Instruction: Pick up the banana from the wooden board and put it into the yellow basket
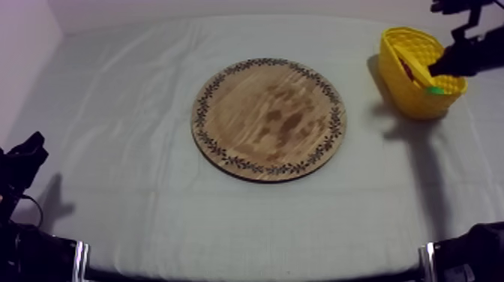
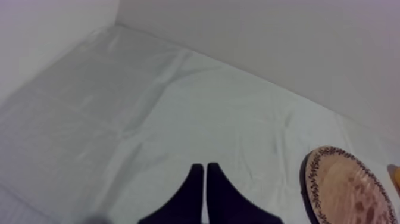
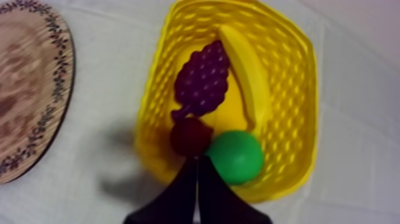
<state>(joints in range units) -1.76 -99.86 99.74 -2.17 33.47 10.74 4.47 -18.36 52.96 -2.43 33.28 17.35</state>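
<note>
Banana [image 3: 247,77] is in the basket [image 3: 291,71], job looks done
It leans along the basket wall beside the grapes [image 3: 202,77], so the board [image 1: 268,118] next to the basket is bare. Right gripper [image 3: 196,173] hangs over the basket, clenched on nothing. Left gripper [image 2: 205,179] is clenched too, well away from it.

from over the near edge of the table [image 1: 112,195], the top camera slants down toward the far wall. the left wrist camera sits low at near left, facing far, and shares the wooden board [image 2: 351,190]. the right wrist camera hangs close over the yellow basket [image 3: 297,89], far right, sharing the board too.
</note>
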